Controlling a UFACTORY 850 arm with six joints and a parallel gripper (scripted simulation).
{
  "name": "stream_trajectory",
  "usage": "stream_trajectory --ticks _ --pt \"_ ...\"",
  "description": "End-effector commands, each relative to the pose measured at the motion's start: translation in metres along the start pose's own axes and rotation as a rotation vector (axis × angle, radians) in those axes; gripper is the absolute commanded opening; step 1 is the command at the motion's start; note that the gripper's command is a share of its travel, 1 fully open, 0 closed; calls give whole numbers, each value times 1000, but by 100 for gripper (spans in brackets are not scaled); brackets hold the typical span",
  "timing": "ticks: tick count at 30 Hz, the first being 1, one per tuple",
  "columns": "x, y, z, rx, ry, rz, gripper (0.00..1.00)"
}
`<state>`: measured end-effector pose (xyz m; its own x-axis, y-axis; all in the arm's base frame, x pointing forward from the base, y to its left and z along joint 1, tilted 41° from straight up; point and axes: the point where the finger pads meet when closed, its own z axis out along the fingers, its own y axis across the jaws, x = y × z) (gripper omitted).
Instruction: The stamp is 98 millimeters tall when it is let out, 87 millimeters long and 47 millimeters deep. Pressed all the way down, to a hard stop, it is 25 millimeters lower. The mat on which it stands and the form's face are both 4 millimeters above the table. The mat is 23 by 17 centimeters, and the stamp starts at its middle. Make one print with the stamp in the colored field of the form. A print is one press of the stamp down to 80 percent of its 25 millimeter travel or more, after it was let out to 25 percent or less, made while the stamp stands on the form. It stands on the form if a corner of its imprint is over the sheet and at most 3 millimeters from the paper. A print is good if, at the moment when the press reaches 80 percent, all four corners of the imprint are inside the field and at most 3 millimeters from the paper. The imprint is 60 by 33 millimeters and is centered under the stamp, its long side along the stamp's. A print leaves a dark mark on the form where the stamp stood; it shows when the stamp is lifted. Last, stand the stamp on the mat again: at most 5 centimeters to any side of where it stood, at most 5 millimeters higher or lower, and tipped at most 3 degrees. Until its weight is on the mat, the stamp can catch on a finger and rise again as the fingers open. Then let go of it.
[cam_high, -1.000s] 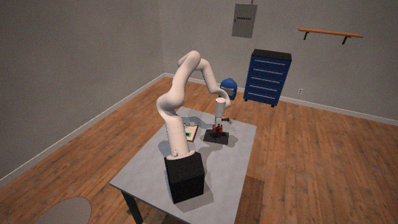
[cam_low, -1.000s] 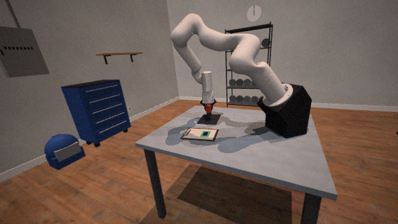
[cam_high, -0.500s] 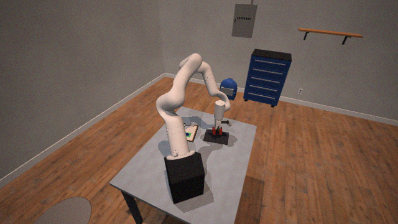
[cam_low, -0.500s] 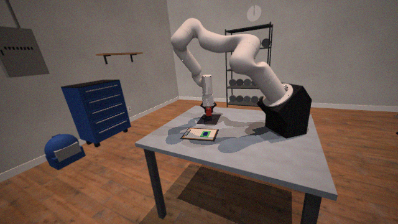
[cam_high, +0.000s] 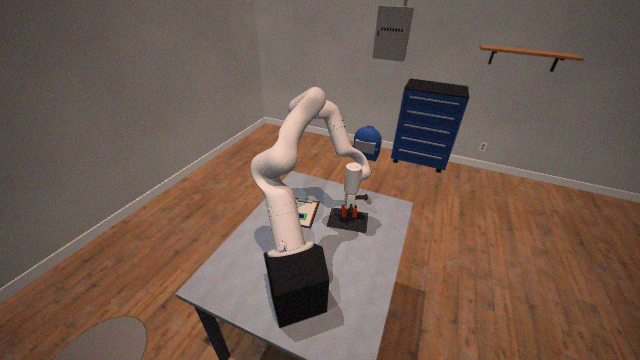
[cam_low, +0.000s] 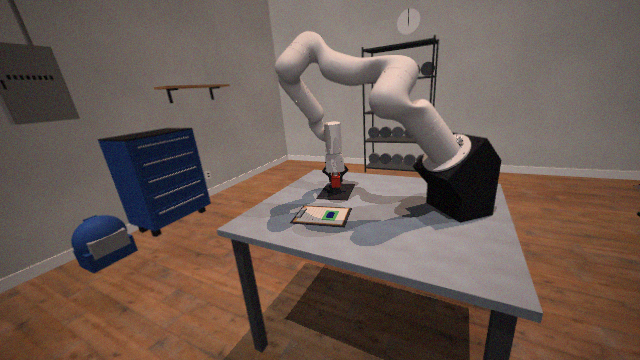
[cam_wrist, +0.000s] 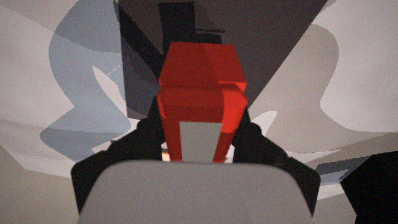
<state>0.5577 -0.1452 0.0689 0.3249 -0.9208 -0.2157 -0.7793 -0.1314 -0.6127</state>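
The red stamp (cam_high: 345, 212) stands upright over the middle of the dark mat (cam_high: 348, 223), at or just above its surface; I cannot tell if it touches. My gripper (cam_high: 349, 209) points straight down and is shut on the stamp's sides. In the wrist view the stamp (cam_wrist: 202, 95) fills the middle between my black fingers, with the mat (cam_wrist: 280, 45) behind it. The form (cam_low: 321, 215) lies on a clipboard beside the mat. Its green field (cam_low: 330, 215) carries a dark rectangular mark in its middle. The stamp (cam_low: 335, 181) and mat (cam_low: 337, 194) also show in the exterior view.
The arm's black base block (cam_low: 462, 175) stands on the grey table near the right edge. A blue drawer cabinet (cam_high: 430, 122), a blue bin (cam_high: 368, 141) and a wire shelf (cam_low: 400, 100) stand on the floor away from the table.
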Motion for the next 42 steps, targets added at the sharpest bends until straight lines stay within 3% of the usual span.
stream_trajectory --ticks 1,40,42 --pt "0 0 0 1 1 0 90" --pt "0 0 -1 1 1 0 90" --pt "0 0 -13 1 1 0 90"
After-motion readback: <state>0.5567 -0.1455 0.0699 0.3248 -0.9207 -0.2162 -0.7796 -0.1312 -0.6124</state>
